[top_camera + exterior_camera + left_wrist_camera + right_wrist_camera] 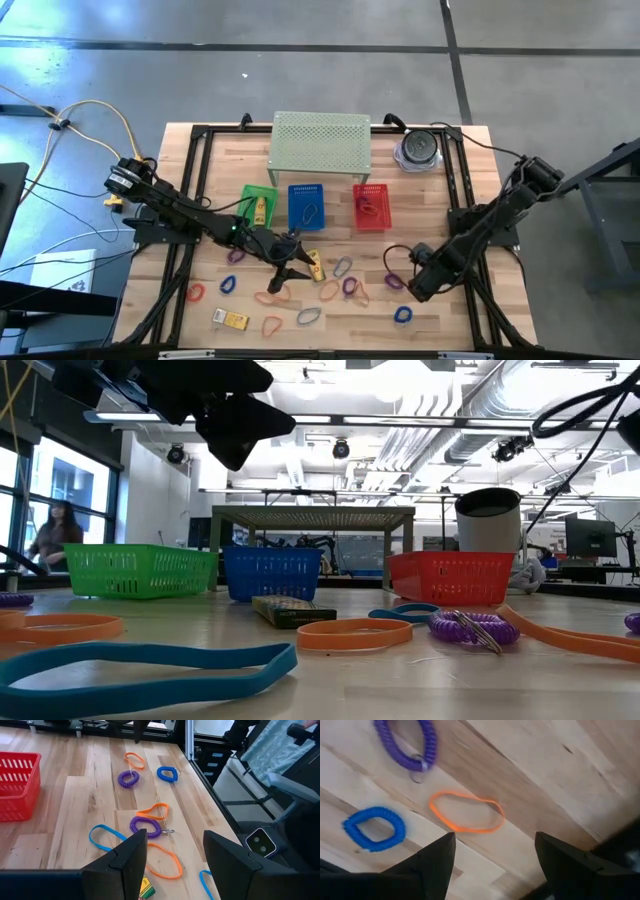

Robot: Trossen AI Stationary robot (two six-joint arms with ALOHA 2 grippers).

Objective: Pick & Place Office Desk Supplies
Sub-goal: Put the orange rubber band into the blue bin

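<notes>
Three small baskets, green, blue and red, each hold something already, but most bands still lie loose on the table. The left gripper hangs spread and empty just beside a yellow packet, whose long axis runs roughly front to back, slightly slanted. The right gripper, released, hovers near an orange band.

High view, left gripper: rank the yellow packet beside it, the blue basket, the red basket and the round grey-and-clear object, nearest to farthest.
From the left gripper, open above the table's middle:
1. Yellow packet, just to its right on the table.
2. Blue basket, behind it, middle of the basket row.
3. Red basket, behind and to the right.
4. Round grey-and-clear object, far back right corner, beside the green perforated shelf.
</notes>
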